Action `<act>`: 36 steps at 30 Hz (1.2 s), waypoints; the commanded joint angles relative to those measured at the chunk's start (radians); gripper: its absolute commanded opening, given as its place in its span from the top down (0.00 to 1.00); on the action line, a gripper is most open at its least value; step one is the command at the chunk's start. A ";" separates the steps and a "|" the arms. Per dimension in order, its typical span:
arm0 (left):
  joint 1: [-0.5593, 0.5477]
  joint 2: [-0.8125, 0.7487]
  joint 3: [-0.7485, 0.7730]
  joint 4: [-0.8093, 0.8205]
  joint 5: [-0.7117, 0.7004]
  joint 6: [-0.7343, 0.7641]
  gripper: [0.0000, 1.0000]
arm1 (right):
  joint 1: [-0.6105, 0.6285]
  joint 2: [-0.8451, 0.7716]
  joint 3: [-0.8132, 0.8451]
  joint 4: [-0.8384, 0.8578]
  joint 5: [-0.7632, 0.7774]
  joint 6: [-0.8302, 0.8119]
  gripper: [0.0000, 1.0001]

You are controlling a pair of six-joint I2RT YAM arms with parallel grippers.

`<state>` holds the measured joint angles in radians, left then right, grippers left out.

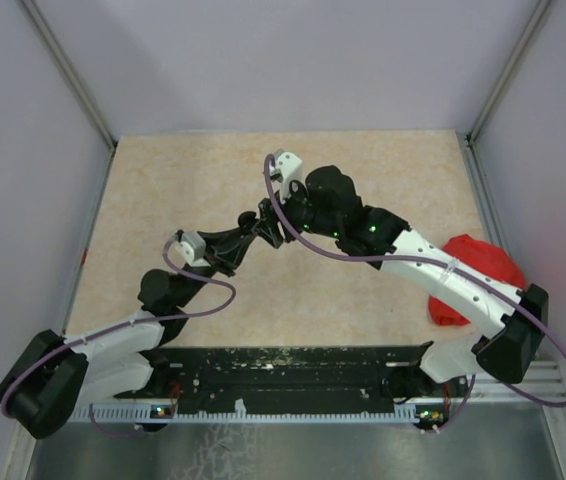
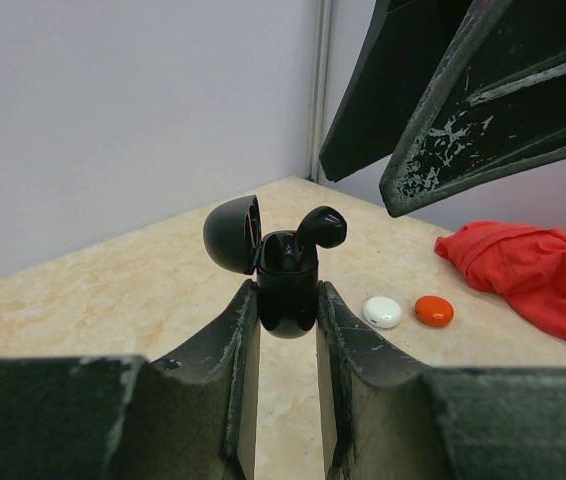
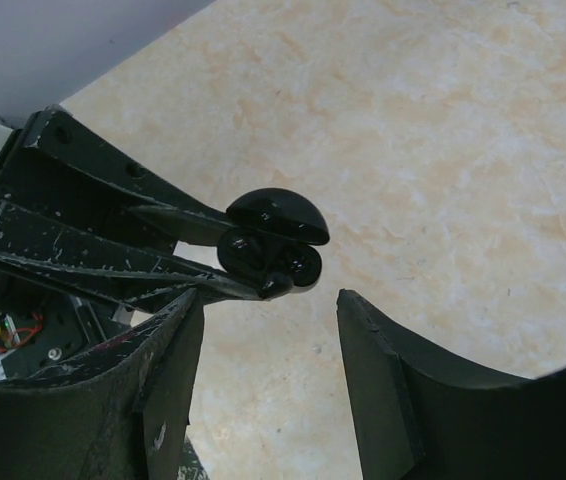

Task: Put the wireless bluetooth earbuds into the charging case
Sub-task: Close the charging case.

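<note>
My left gripper point(image 2: 288, 298) is shut on a black charging case point(image 2: 288, 310), held above the table with its round lid point(image 2: 231, 232) swung open to the left. A black earbud point(image 2: 321, 228) stands in the case's right side, its head sticking up above the rim. In the right wrist view the same case point(image 3: 263, 258) shows just beyond my right gripper point(image 3: 268, 305), which is open with nothing between its fingers. From above, the two grippers meet over the middle of the table, left point(image 1: 250, 232) and right point(image 1: 279, 222).
A white pebble-shaped case point(image 2: 382, 312) and an orange one point(image 2: 433, 310) lie side by side on the beige tabletop point(image 1: 183, 190). A crumpled red cloth point(image 1: 478, 265) sits at the right edge. Grey walls close in three sides.
</note>
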<state>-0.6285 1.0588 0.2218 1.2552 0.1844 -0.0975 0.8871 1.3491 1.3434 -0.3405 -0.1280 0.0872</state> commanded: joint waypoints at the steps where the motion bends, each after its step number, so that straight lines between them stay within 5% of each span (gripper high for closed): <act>1: 0.001 -0.012 0.022 -0.014 0.006 -0.013 0.99 | 0.002 0.015 0.044 0.033 -0.069 -0.001 0.44; 16: 0.002 -0.047 0.008 0.018 0.077 -0.028 0.99 | -0.003 0.013 0.016 -0.017 0.147 -0.041 0.44; 28: 0.006 -0.056 0.002 0.042 0.193 -0.042 0.99 | -0.037 -0.055 -0.016 -0.048 0.147 -0.103 0.42; 31: 0.019 -0.071 0.006 0.008 0.232 -0.043 0.99 | -0.083 -0.079 -0.023 -0.062 0.048 -0.110 0.40; 36: 0.076 -0.107 0.046 -0.138 0.350 -0.065 0.99 | -0.222 -0.127 -0.049 -0.047 -0.356 -0.100 0.38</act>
<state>-0.5877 0.9821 0.2237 1.2041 0.4156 -0.1390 0.7513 1.2949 1.2999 -0.4244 -0.1776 -0.0074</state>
